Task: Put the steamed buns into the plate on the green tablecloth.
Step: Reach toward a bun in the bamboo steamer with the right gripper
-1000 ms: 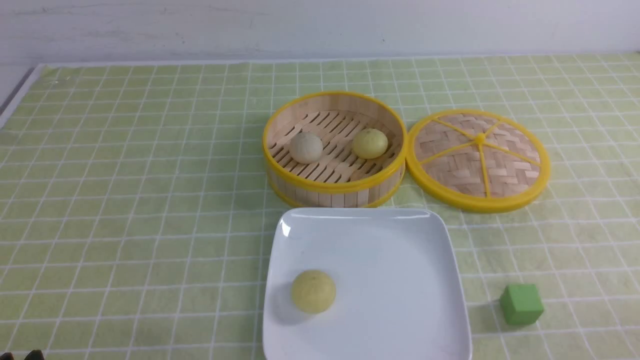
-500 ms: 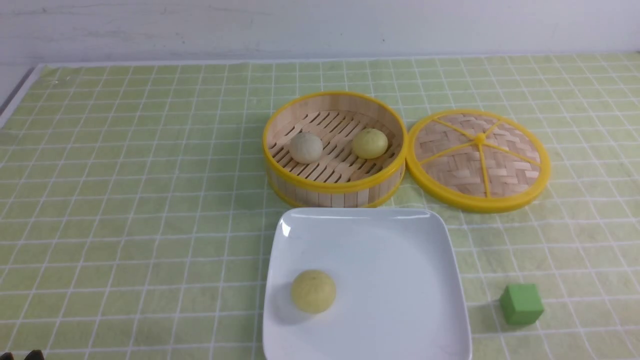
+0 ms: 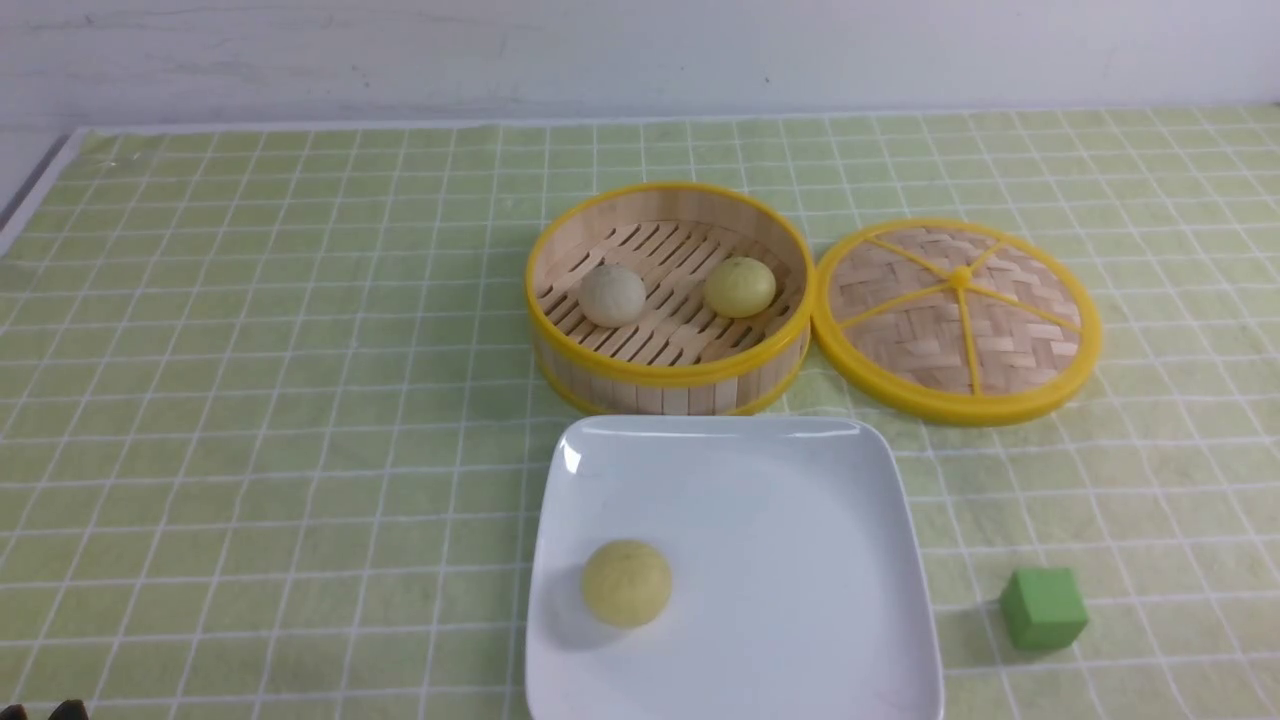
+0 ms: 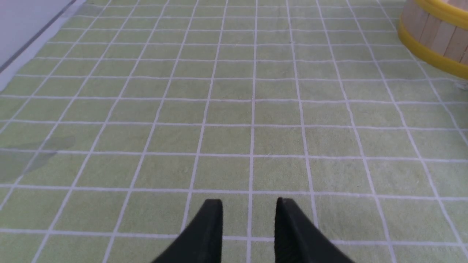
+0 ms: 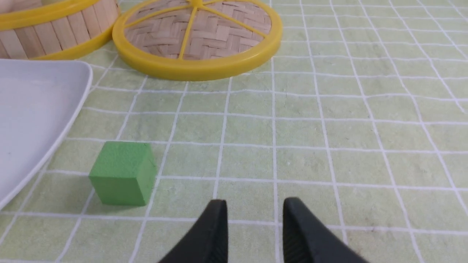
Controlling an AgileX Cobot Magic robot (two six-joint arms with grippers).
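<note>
Across the last second nothing in the front view has shifted: every bun, the dishes and the block lie exactly where they were, and no arm has entered the scene. I read this as a pause between transfers, with one bun delivered and two not yet fetched.

At the far left, the left gripper (image 4: 249, 208) hovers over bare green checked tablecloth (image 3: 250, 350). Its two black fingers are slightly parted, with cloth showing between them and nothing held. In its wrist view only the wall of the bamboo steamer (image 4: 435, 40) shows, in the upper right corner, well apart from the fingertips. No bun is visible there.

In the front view the yellow bun on the plate (image 3: 627, 583) rests in the lower left part of the white square plate (image 3: 800, 560), at lower centre of the frame. Just above the plate, the steamer (image 3: 670, 375) holds the greyish bun (image 3: 612, 295) on the left of its slatted floor and the yellow bun in the steamer (image 3: 740, 286) on the right, the two apart. The woven lid (image 3: 957, 320) lies flat against the steamer's right side.

At the right, the right gripper (image 5: 255, 208) is likewise a little open and empty, over cloth. The green cube (image 5: 122, 173) sits to the left of the fingertips in its wrist view, with the plate's edge (image 5: 33, 109) beyond. The steamer is at that view's upper left, its buns hidden, so both remaining buns are well away from either gripper.
</note>
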